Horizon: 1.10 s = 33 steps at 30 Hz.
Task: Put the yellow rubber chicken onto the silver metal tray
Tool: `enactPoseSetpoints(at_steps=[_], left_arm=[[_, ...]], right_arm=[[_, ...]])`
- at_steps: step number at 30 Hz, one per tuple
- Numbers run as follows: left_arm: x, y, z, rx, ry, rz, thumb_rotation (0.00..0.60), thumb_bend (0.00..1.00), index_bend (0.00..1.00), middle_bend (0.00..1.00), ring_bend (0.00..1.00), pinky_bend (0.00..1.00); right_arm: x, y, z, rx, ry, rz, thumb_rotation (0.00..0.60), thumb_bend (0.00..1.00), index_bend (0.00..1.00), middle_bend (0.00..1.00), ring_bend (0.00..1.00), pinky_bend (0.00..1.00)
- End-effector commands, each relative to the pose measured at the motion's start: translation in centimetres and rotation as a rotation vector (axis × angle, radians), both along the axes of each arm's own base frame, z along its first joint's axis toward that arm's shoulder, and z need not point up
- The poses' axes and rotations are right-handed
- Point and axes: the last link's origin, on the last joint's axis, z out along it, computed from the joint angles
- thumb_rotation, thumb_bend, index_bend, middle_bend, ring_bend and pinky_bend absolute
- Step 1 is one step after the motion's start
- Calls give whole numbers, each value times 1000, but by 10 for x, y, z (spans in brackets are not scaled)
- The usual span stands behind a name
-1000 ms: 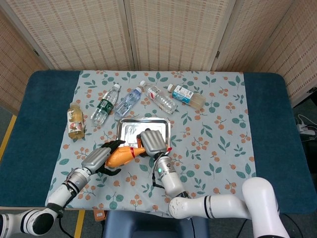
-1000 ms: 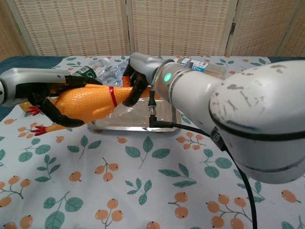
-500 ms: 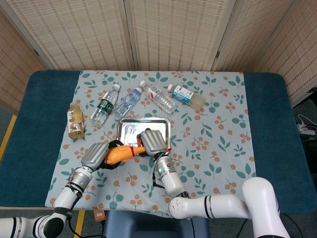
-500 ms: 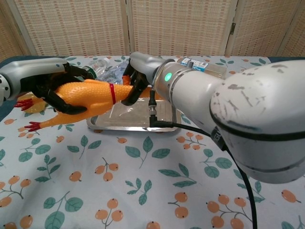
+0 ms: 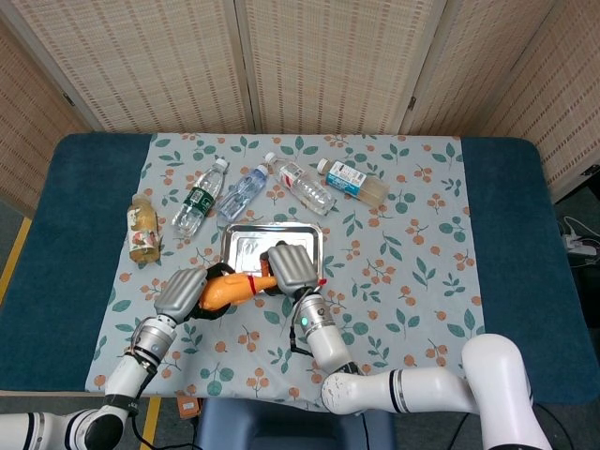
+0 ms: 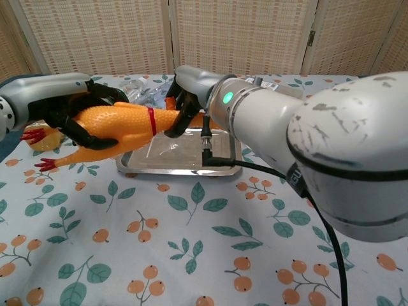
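- One yellow rubber chicken [image 6: 118,125] was held off the table by both our hands, lying lengthwise, with its head end over the near-right corner of the silver metal tray [image 5: 246,246] and its red feet trailing left, clear of the tray.
- Our left hand [image 6: 76,115] had its dark fingers wrapped round the chicken's body.
- Our right hand [image 6: 185,102] was closed on the neck end, just past the red band, above the tray.
- We judged the task partly done: the chicken was lifted and brought to the tray but not yet resting on it; lowering it fully inside the rim and letting go remained.
- Five bottles lay on the leaf-and-berry patterned cloth [image 5: 403,262] beyond the tray: a juice bottle [image 5: 142,229] at far left, a green-labelled bottle [image 5: 200,199], a clear bottle [image 5: 244,191], a red-labelled bottle [image 5: 304,186], and a blue-and-white-labelled bottle [image 5: 352,181].
- No writing on any label was large enough for us to read; no brand could be recorded.
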Motion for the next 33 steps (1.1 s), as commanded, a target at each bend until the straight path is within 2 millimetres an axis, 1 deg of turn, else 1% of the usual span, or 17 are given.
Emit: enactPoseSetpoints(at_steps=[1,2,3,4,5,6,7,9,13,17,20,23,25,27,31,33], left_arm=[[-2,-7,-5,-9,29,-69,600,496,661,654,592,707],[-3,-8,-5,-25,40,-79,600,478,527,528,461,620],[-5,-8,-5,-40,58,-90,600,453,282,281,220,451],[-7,-7,-4,-48,79,-100,600,434,125,118,76,319],[-7,-7,-4,-51,77,-100,600,414,41,34,12,225],[-6,-6,-2,-47,66,-99,600,386,1,0,0,149],[-5,-5,-1,-42,42,-98,600,356,0,0,0,104],[-3,-5,2,-48,0,-95,600,317,0,0,0,72],[0,-6,7,-131,-71,-66,600,292,0,0,0,55],[2,-6,12,-141,-94,-79,600,286,0,0,0,33],[4,-3,19,-78,-82,-126,600,284,0,0,0,27],[5,4,30,64,-12,-222,600,285,0,0,0,23],[5,6,39,119,6,-240,600,284,0,0,0,23],[4,8,46,137,17,-231,600,283,0,0,0,21],[-9,12,65,155,86,-196,600,278,0,0,0,18],[-19,13,74,175,99,-168,600,278,0,0,0,16]], right_arm=[[0,1,0,1,2,1,600,327,956,615,842,1000],[0,1,-1,1,3,1,600,327,956,615,842,1000],[0,1,-1,1,3,1,600,328,956,615,842,1000],[0,1,-1,1,2,1,600,328,956,615,842,1000],[0,2,-1,1,2,2,600,328,956,615,842,1000],[0,2,-1,1,2,3,600,328,956,615,842,1000],[0,2,0,1,2,3,600,328,956,615,842,1000],[0,3,1,0,2,3,600,328,956,615,842,1000],[0,3,2,-2,-5,-2,600,328,956,615,842,1000],[-2,3,3,-8,1,3,600,328,956,615,842,1000],[-5,3,4,-6,5,-2,600,327,956,615,842,1000],[-11,3,6,10,46,12,600,328,956,615,842,1000],[-15,2,9,6,35,0,600,328,956,615,841,1000],[-18,0,12,-5,18,-16,600,328,956,615,841,1000],[-27,-9,19,-38,12,-38,600,328,956,615,840,1000],[-33,-15,24,-66,7,-49,600,327,956,615,837,1000]])
